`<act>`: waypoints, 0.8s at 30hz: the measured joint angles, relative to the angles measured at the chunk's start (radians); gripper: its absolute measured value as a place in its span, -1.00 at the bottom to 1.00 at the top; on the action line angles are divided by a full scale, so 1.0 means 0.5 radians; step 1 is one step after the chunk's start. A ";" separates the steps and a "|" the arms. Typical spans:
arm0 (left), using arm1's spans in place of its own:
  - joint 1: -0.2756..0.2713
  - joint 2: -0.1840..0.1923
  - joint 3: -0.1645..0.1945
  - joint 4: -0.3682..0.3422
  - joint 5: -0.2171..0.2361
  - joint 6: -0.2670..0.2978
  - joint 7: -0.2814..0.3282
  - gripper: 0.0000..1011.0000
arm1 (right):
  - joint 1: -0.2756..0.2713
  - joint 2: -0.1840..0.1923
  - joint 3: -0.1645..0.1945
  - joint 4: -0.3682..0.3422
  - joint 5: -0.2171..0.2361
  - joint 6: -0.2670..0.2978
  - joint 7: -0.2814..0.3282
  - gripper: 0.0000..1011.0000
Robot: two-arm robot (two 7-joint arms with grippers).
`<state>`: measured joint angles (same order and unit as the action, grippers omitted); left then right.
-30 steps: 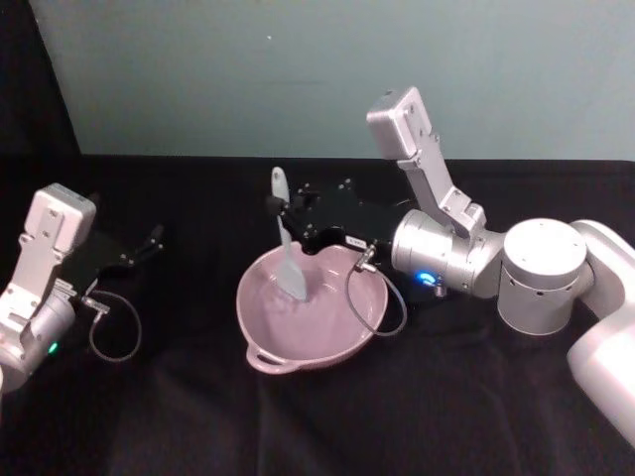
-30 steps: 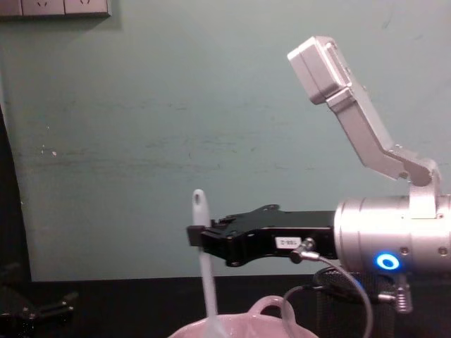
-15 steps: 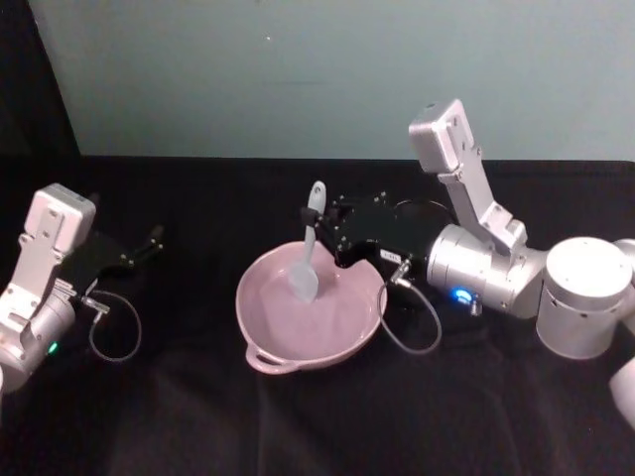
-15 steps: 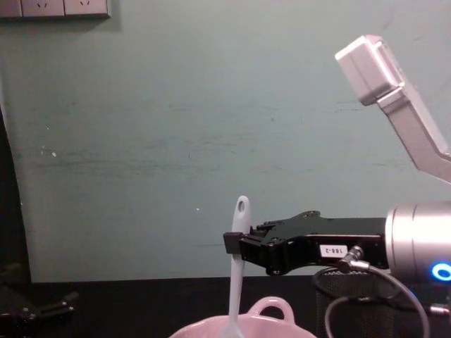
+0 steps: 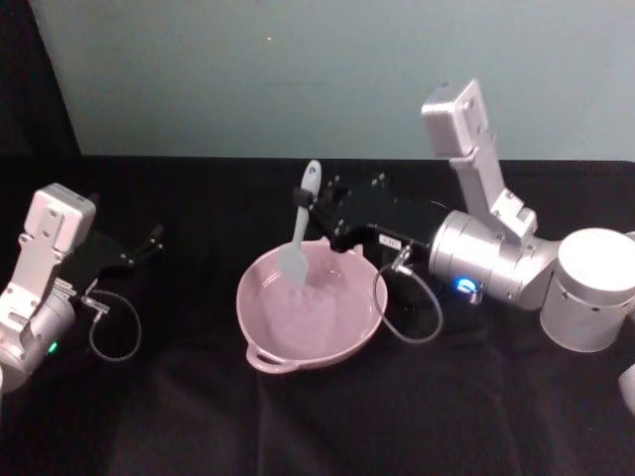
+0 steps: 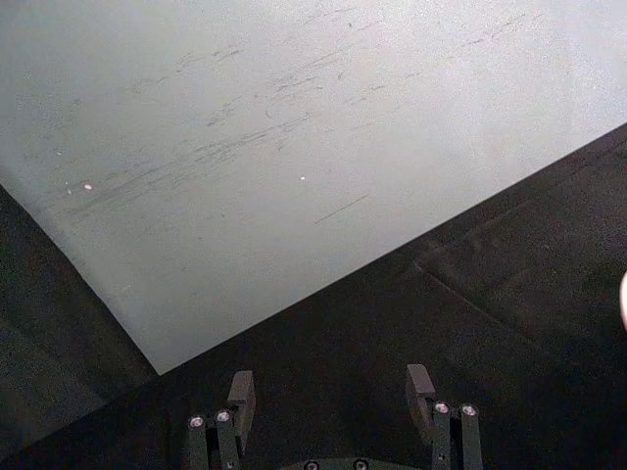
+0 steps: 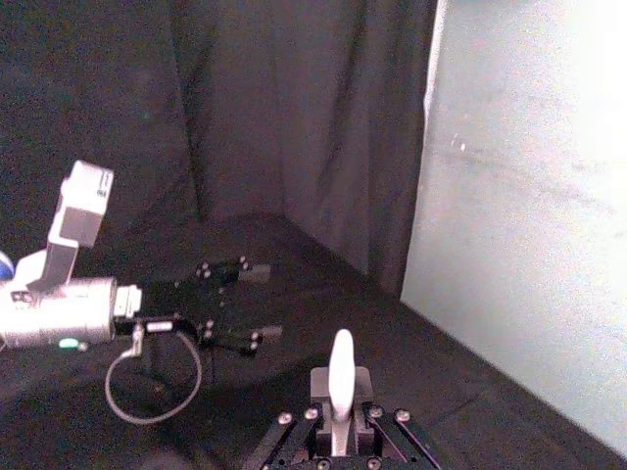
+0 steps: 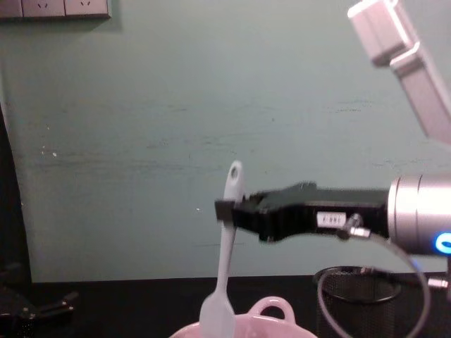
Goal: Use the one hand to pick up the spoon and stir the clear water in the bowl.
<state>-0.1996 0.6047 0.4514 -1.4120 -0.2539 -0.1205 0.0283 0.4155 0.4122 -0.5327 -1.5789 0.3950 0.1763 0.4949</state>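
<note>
Moved: over the last half second the spoon (image 5: 301, 223) has risen and slid toward the far side. Its blade has left the middle of the bowl (image 5: 260, 342) for the far rim.
Right gripper (image 5: 308, 203): reaches in from the right, level, with its jaws clamped on the upper handle. The holed end stands clear above them.
Spoon: nearly upright, with the top leaning a little right. In the chest view the blade hangs at about rim height, so it looks barely in the water, if at all.
Bowl: on the black cloth at centre, its loop handle on the near-left rim. The water itself cannot be made out.
Left gripper (image 5: 149, 241): parked at far left, jaws apart and holding nothing.
Step in hand: lifting the spoon out of the bowl, judged to be the end of the stirring.
Doing it well: raise the blade clear of the rim and keep the handle near vertical so the grip does not twist.
Watch for: the blade catching the far rim and nudging the bowl, or water slopping over.
</note>
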 joint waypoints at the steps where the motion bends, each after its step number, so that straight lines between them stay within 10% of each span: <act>1: 0.000 0.000 0.000 0.000 0.000 0.000 0.000 1.00 | 0.003 0.004 0.007 -0.009 0.002 0.001 -0.003 -0.76; 24: 0.000 0.000 0.000 0.000 0.000 0.000 0.000 1.00 | -0.048 0.067 0.180 -0.225 0.245 0.254 -0.180 -0.76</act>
<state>-0.1995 0.6047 0.4514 -1.4120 -0.2539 -0.1205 0.0283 0.3914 0.4459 -0.4426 -1.6915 0.5175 0.3033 0.4050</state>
